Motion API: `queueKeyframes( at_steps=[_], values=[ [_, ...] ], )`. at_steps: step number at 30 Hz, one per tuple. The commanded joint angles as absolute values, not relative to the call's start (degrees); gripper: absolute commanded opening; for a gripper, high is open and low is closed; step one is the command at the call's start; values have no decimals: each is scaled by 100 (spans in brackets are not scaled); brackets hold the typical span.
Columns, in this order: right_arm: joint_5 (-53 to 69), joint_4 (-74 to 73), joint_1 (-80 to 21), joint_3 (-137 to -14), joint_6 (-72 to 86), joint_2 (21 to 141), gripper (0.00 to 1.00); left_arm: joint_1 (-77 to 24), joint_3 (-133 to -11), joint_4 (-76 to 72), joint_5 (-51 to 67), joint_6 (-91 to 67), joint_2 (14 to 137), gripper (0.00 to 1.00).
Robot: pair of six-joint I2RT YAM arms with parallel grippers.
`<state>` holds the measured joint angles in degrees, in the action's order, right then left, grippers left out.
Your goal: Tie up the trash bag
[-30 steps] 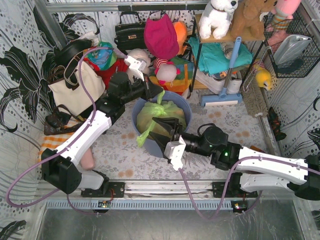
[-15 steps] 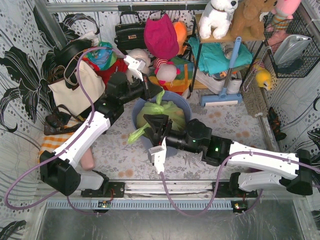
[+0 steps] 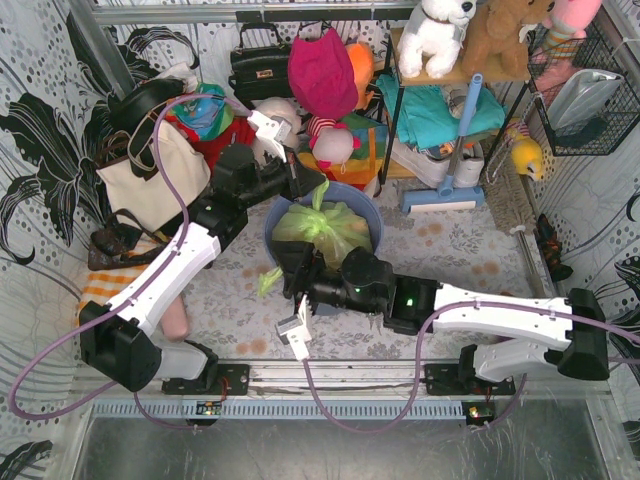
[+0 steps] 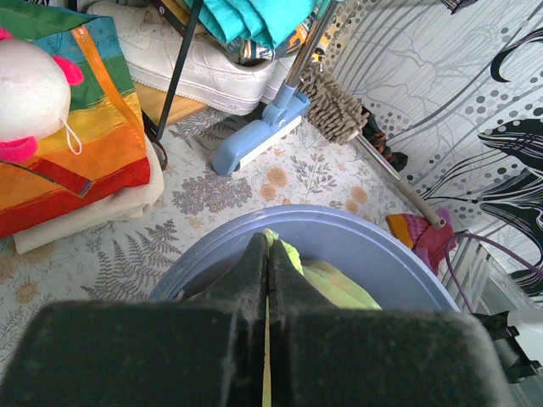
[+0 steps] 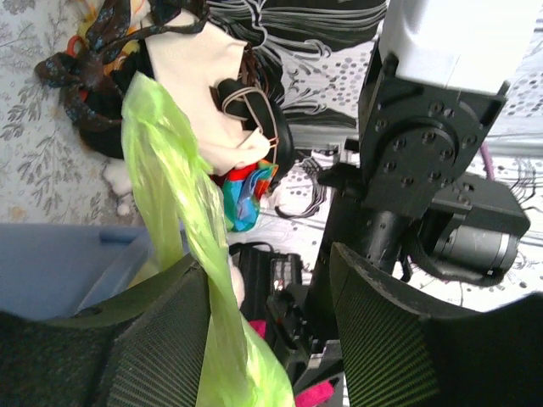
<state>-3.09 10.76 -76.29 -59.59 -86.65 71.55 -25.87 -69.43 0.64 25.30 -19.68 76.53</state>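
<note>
Sitting inside the round blue-grey plastic bin: thin translucent light-green plastic trash bag. Left fingers pinched shut on its far flap, anchoring it. Right fingers stand apart; the bag's near strip lies against one, unclamped, probably positioned for crossing into a knot.

Cluttered home storage corner; plush toys, handbag, mop

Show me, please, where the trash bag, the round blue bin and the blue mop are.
trash bag (image 3: 330, 226), top external view, on its bulging green body.
round blue bin (image 4: 339, 227), left wrist view, on its far rim.
blue mop (image 4: 254, 146), left wrist view, on its flat head.
</note>
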Motion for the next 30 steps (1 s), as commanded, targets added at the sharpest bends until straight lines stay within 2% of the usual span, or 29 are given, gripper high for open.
queueKeyframes(
  at_steps=[1, 19, 24, 30],
  values=[
    [-366, 2221, -7803, -5829, -9054, 7392, 55, -2566, -7051, -116, 2559, -1959, 7513, 0],
    [-545, 5518, -8060, -5040, -8721, 8310, 44, -2566, -7022, -229, 2622, -1995, 7537, 0],
    [-527, 5612, -8068, -5017, -8550, 8277, 26, -2566, -7005, -237, 2616, -1988, 7536, 0],
    [366, 4379, -8060, -4907, -7273, 7344, 10, -2566, -7013, -298, 2617, -1995, 7599, 0]
  ],
)
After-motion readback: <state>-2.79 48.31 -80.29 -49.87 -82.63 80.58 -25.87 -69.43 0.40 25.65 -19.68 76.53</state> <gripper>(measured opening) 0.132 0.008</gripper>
